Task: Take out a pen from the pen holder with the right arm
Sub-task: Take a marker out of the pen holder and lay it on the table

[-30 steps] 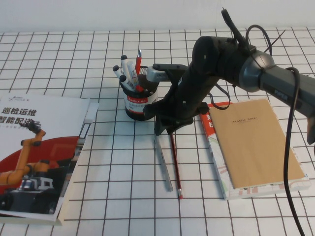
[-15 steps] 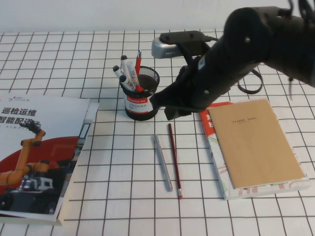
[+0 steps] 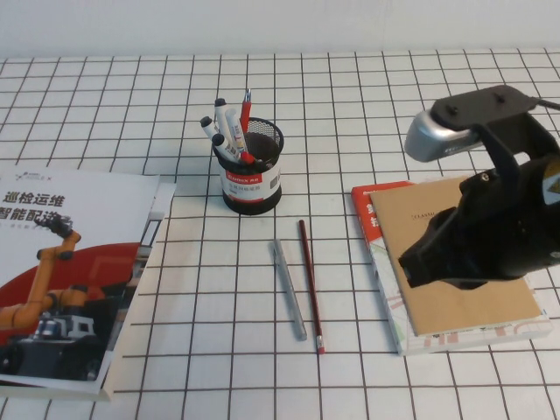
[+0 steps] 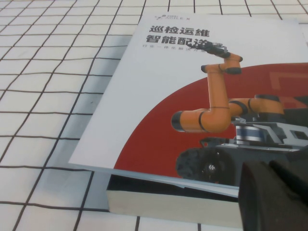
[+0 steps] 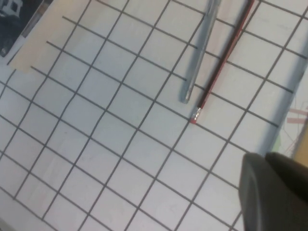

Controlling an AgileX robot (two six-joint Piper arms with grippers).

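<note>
The black mesh pen holder [image 3: 252, 179] stands upright at the table's middle back, with several pens [image 3: 229, 131] sticking out of it. In front of it a silver pen [image 3: 288, 289] [image 5: 199, 48] and a red pencil [image 3: 310, 284] [image 5: 224, 62] lie side by side on the grid cloth. My right gripper [image 3: 418, 261] [image 5: 263, 160] hangs shut and empty above the brown notebook, well right of the holder. My left gripper [image 4: 269, 168] is outside the high view; its dark fingers sit together, empty, just above the robot-cover book.
A brown notebook [image 3: 455, 254] on a red-edged booklet lies at the right, under my right arm. A large book with an orange robot arm on its cover [image 3: 70, 262] [image 4: 202, 96] fills the front left. White grid cloth covers the table.
My right arm has swung away from beside the pen holder, to the right and toward the front, over the notebook. Its jaws closed on nothing. The silver pen and pencil stayed put.
</note>
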